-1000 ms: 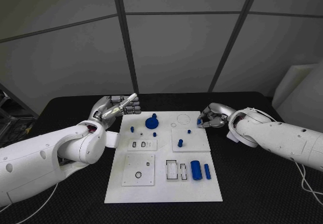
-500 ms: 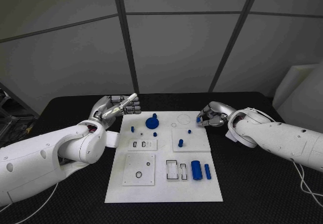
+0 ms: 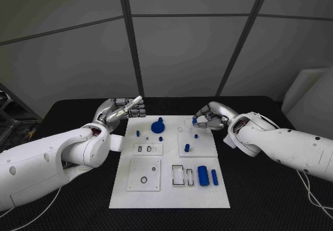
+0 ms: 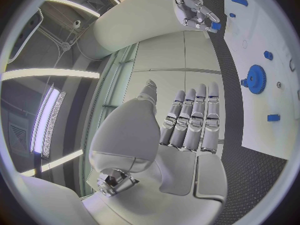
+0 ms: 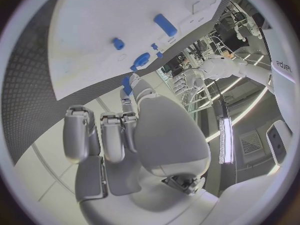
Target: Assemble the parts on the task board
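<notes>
pinching blue part (image 3: 195, 121), right hand (image 3: 210, 117) fingertips

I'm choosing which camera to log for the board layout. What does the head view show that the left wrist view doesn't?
Head view alone: the board's near end, with the large blue cylinder and the slim blue rod beside it. Both: the left robot hand, fingers straight and holding nothing; the blue gear, the task board, and the right robot hand pinching a small blue part.
</notes>
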{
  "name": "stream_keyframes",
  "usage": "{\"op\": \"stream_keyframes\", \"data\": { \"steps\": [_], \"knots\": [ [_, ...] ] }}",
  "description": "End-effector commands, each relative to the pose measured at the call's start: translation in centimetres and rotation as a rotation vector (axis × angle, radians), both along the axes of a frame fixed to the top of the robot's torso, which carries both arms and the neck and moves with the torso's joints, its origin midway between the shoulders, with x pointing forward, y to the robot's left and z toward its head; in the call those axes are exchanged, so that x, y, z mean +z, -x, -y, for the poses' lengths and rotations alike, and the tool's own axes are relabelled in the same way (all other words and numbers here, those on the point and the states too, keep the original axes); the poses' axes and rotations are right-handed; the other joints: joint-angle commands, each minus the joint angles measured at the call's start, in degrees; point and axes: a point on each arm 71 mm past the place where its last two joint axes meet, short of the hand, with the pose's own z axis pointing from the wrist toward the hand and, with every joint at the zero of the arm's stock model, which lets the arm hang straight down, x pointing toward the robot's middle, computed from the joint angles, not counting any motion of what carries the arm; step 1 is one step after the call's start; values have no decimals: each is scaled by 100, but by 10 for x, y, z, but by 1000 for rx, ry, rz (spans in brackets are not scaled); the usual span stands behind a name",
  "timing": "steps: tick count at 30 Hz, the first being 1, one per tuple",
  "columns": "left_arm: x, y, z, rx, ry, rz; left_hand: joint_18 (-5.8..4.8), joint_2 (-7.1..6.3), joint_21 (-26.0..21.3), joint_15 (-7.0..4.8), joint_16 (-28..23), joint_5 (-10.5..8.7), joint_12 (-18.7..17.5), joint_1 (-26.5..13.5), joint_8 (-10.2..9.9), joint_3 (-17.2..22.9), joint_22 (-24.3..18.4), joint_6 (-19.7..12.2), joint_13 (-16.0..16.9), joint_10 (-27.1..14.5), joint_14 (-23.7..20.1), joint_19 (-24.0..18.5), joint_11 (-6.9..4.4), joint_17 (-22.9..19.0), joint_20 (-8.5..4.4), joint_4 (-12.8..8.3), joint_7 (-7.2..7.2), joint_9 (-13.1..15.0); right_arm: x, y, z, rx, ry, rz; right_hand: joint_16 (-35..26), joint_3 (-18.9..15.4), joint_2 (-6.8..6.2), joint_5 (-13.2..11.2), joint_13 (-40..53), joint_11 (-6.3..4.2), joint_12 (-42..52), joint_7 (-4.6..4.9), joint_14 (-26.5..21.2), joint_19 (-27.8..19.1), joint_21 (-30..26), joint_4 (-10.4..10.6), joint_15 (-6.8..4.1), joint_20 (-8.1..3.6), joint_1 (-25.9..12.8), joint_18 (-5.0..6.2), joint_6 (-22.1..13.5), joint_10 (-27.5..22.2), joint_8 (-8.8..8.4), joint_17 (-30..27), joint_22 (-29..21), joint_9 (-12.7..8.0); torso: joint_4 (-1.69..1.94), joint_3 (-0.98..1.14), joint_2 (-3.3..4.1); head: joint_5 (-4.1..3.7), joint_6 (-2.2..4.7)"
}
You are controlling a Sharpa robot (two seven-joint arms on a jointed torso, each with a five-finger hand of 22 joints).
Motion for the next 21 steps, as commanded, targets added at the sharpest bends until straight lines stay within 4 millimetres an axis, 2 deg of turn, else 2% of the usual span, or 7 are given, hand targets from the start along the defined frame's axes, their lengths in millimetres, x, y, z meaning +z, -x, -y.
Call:
{"op": "stream_keyframes", "data": {
  "steps": [1,3,5,8,11,18,21],
  "knots": [
    [1,0,1,-12,0,4,-113,46,-23,25,-40,-25,-40,-20,-26,-22,-5,-3,-2,-26,-4,-26,23,8,26,-2,44,-2,5,5,-18,-36,-4,3,35,97,30,-17,1097,-55,21,-157,540,-8,18,70,-37,-42,-66,-48,198,335,57,1192,338,130,0,-7,-32,56,-15],
    [1,-1,1,-13,0,2,-113,49,-25,26,-44,-25,-42,-21,-29,-24,-7,-5,-2,-27,-5,-29,24,10,26,-2,46,-2,6,8,-33,-19,-2,-2,32,99,29,-15,1092,-55,15,-158,538,-12,15,71,-37,-42,-70,-47,198,331,56,1184,332,130,4,-11,-50,100,-20],
    [0,-2,2,-11,0,1,-113,50,-25,26,-45,-25,-42,-20,-29,-24,-7,-4,-1,-27,-5,-29,24,10,27,-2,46,-2,6,10,-48,1,0,-12,27,125,-25,97,1078,-55,-2,-155,535,-13,14,93,-37,-42,-151,-47,183,320,38,1168,333,137,7,-12,-66,134,-25],
    [-1,-4,3,-7,4,-3,-113,50,-25,26,-45,-25,-42,-20,-29,-24,-7,-4,-1,-27,-4,-29,24,10,27,-2,46,-2,6,14,-78,44,16,-14,24,151,-50,160,1074,-55,-8,-156,533,-17,10,98,-37,-42,-187,-45,182,317,30,1160,327,144,42,-26,-94,165,-39],
    [-2,-6,4,-2,6,-5,-112,58,-25,25,-46,-24,-41,-16,-28,-22,-7,2,0,-20,-1,-29,22,12,27,-3,44,-1,4,17,-98,65,33,-11,24,160,-62,180,1075,-55,-8,-155,533,-15,11,106,-37,-42,-212,-46,184,317,28,1161,330,148,70,-30,-111,190,-60],
    [-3,-7,3,10,6,-4,-111,68,-24,24,-48,-23,-37,-9,-25,-20,-8,12,2,-10,5,-29,19,15,27,-7,41,1,-7,23,-125,80,77,-20,26,178,-98,239,1077,-58,-8,-161,535,-12,12,121,-39,-42,-267,-47,197,319,27,1168,335,160,103,-64,-147,224,-119],
    [-3,-8,2,14,5,-4,-110,74,-24,22,-49,-23,-35,-2,-23,-19,-9,19,4,-3,9,-29,16,17,27,-11,37,3,-14,27,-135,97,111,-25,26,179,-109,243,1077,-59,-8,-161,535,-11,12,121,-39,-43,-275,-47,197,319,26,1168,337,162,89,-58,-140,257,-133]
  ]
}}
